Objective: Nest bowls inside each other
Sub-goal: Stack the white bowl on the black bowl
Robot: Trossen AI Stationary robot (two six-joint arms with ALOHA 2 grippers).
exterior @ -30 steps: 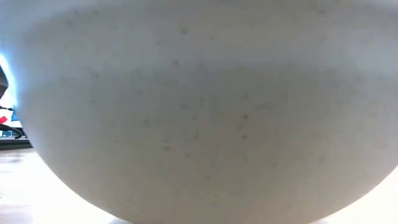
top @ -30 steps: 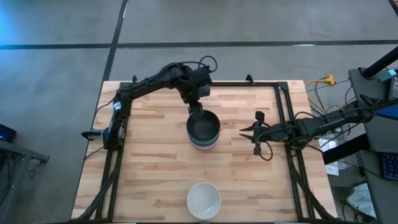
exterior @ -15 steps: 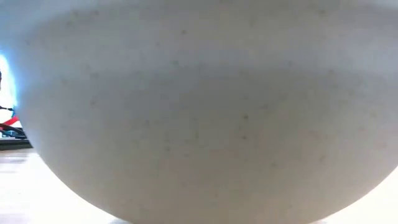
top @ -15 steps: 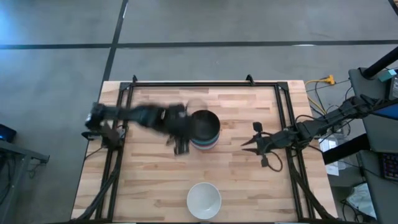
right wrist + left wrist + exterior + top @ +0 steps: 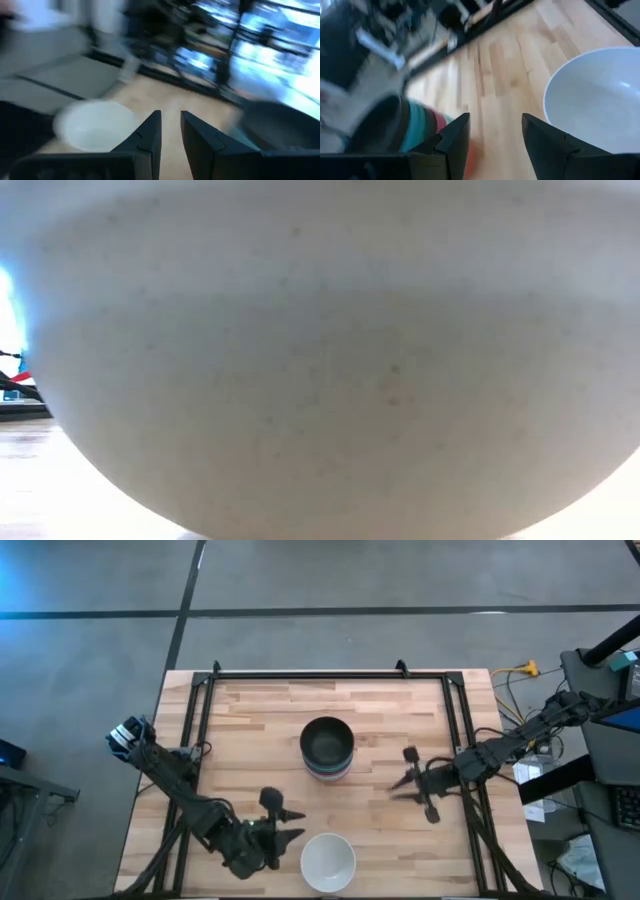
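The left pincer [image 5: 283,821] has swung away from the stack [image 5: 327,748] at mid-table and now hangs high over the near left of the table [image 5: 250,720], just beside the lone white bowl [image 5: 328,862] near the front edge. Its fingers [image 5: 452,140] are spread apart and hold nothing, with that bowl lying just off one finger in the left wrist view. A second ago this pincer was over the stack's far rim, and half a second ago it was sweeping past the stack's left side; that suggests the black bowl now on top has been dropped in, and the white bowl looks like the next one to fetch. The stack itself has not shifted, and teal and pale rims show under its black top. In the low view the white bowl fills nearly everything, just as before. At the right, the right pincer [image 5: 408,778] hangs over bare wood beside the stack, empty, its fingers only narrowly parted, having drifted slightly toward the near edge.
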